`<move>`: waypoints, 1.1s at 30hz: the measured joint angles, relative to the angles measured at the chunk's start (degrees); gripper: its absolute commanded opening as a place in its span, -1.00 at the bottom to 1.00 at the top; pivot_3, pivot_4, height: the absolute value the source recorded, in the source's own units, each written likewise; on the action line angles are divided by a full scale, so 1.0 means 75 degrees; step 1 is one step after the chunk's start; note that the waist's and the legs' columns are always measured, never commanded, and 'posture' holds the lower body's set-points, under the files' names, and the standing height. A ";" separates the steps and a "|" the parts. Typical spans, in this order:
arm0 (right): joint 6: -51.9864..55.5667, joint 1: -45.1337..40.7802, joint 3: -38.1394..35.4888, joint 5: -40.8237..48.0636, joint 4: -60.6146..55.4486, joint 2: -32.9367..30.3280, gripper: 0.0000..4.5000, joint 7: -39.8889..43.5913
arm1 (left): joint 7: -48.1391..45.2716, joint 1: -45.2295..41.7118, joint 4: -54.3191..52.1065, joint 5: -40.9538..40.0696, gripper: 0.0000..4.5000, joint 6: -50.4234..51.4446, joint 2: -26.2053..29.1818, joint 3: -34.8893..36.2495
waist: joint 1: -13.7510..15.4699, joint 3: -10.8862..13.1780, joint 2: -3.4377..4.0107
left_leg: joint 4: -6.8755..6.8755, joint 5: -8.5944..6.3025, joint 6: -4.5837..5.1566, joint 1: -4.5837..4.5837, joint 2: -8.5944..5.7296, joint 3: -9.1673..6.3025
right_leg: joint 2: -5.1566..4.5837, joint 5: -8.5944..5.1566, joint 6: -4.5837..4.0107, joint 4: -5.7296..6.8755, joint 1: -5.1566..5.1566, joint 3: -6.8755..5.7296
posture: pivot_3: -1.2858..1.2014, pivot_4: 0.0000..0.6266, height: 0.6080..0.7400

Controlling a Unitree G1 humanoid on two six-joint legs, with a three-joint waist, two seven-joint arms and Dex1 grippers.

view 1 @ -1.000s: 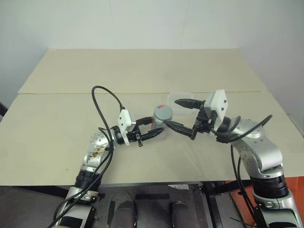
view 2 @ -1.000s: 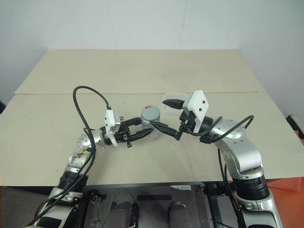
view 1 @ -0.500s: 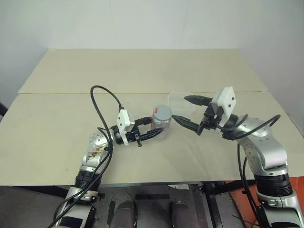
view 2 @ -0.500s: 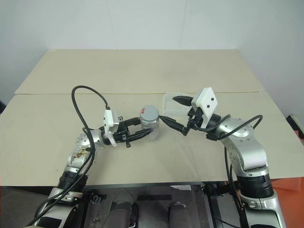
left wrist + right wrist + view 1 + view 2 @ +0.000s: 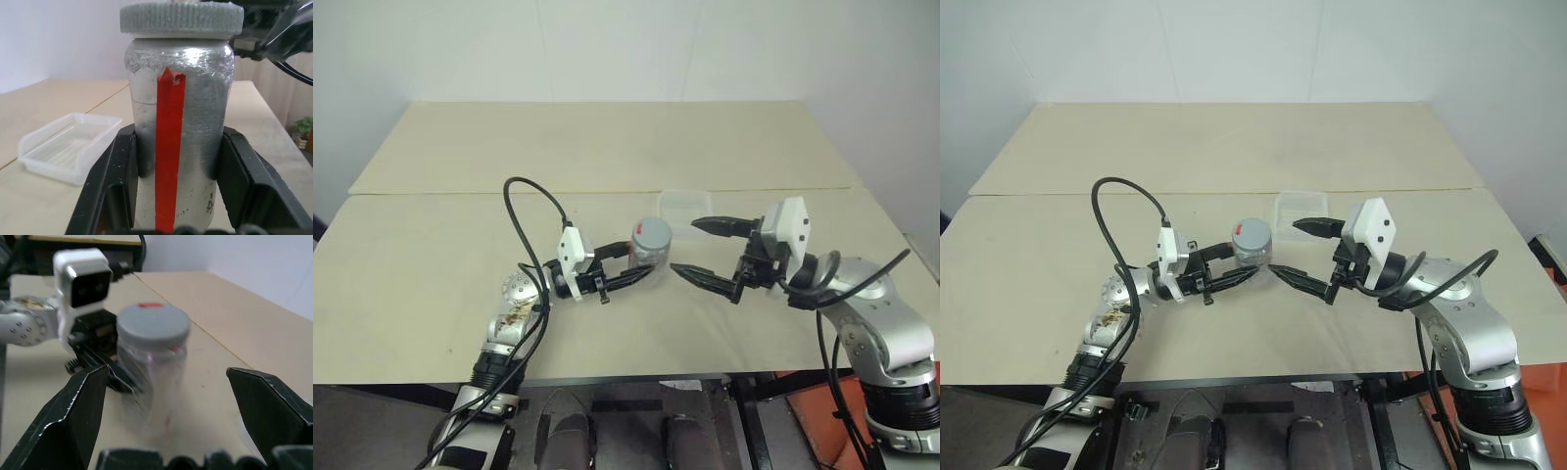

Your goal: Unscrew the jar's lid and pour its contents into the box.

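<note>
We judge the task barely begun: near the frame's middle our left pincer [image 5: 631, 276] grasps the jar [image 5: 649, 251] upright, the lid [image 5: 182, 18] still on, our right pincer [image 5: 690, 246] gapes beside it, and the box [image 5: 684, 205] waits behind on the desk [image 5: 607, 147].

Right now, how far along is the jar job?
Done: left hand is shut on the jar, held upright. In hand: right hand is open beside it, not touching. Left: the lid is on, so unscrewing and pouring into the box remain.
</note>
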 measured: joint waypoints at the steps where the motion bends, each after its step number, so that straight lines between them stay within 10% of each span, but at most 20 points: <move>1: 0.0064 -0.0030 0.0041 0.0033 -0.0063 0.0081 0.99 -0.0069 | 0.0039 0.0000 0.0016 0.0022 -0.15 -0.0010 -0.0002 0.0000 | -0.0001 0.0000 0.0000 | 0.0000 0.0000 0.0000 0.0000 0.0000 -0.0003 | 0.0000 0.0000 0.0000 0.0000 0.0000 0.0000 | 0.03 -0.52 1.00; 12: 0.0243 -0.0776 0.1031 -0.0637 -0.0053 0.1397 0.99 -0.1505 | 0.0309 0.0008 0.0121 0.0145 -0.15 -0.0037 -0.0083 -0.0037 | 0.0023 0.0000 0.0000 | 0.0010 0.0002 -0.0001 -0.0005 -0.0006 -0.0003 | -0.0003 0.0000 0.0000 0.0012 -0.0006 0.0002 | 0.03 -0.52 1.00; 33: 0.0099 -0.0657 0.0867 -0.0918 0.0286 0.1120 0.99 -0.1295 | 0.0353 0.0029 0.0121 0.0140 -0.15 -0.0045 0.0018 -0.0018 | 0.0005 0.0000 0.0001 | 0.0012 0.0002 -0.0001 -0.0003 -0.0005 0.0000 | -0.0001 -0.0001 0.0000 0.0037 -0.0009 0.0002 | 0.03 -0.52 1.00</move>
